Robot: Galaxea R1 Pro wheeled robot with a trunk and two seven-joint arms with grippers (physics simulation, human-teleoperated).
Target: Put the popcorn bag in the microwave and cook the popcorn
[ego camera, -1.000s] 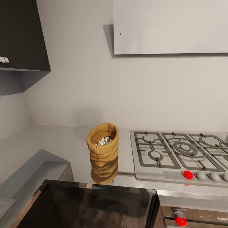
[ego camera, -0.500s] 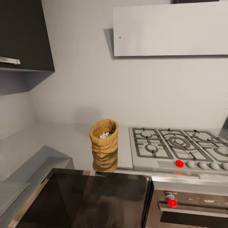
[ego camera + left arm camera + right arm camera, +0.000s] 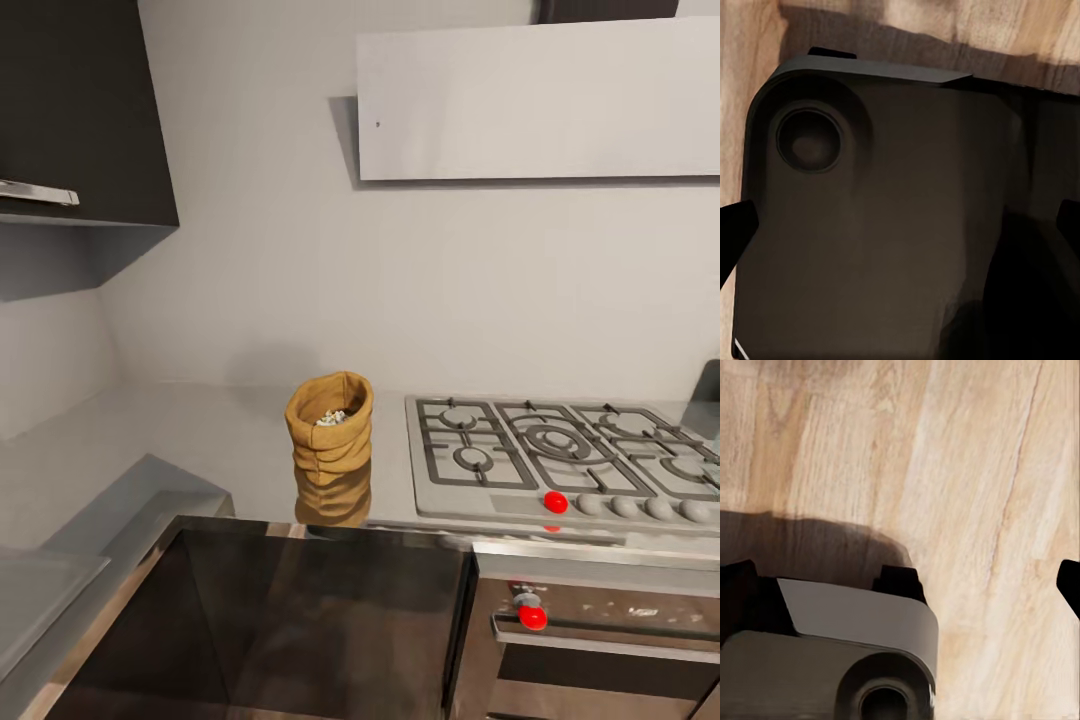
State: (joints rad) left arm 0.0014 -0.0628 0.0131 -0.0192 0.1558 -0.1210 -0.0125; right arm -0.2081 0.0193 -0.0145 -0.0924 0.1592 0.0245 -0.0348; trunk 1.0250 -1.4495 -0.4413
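**Popcorn bag upright on the grey surface beside the hob**

The popcorn bag (image 3: 330,432) stands upright on the countertop (image 3: 200,440), just left of the steel gas hob (image 3: 560,462), with pale kernels visible in its open mouth. Both wrist views look down on wooden floor (image 3: 975,472) and the robot's dark base (image 3: 885,225). Fingertips of the left jaws (image 3: 900,236) and right jaws (image 3: 907,577) sit at opposite frame edges, spread wide apart.

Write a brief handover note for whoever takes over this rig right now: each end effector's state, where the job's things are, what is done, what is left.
Both end effectors: wrist views look down at wooden floor and the robot's base, fingertips wide apart at the edges, nothing held.
Popcorn bag stands upright on the countertop, left of the gas hob.
Done: nothing yet; bag untouched.
Left: grasp bag, find the microwave, load it, heat.
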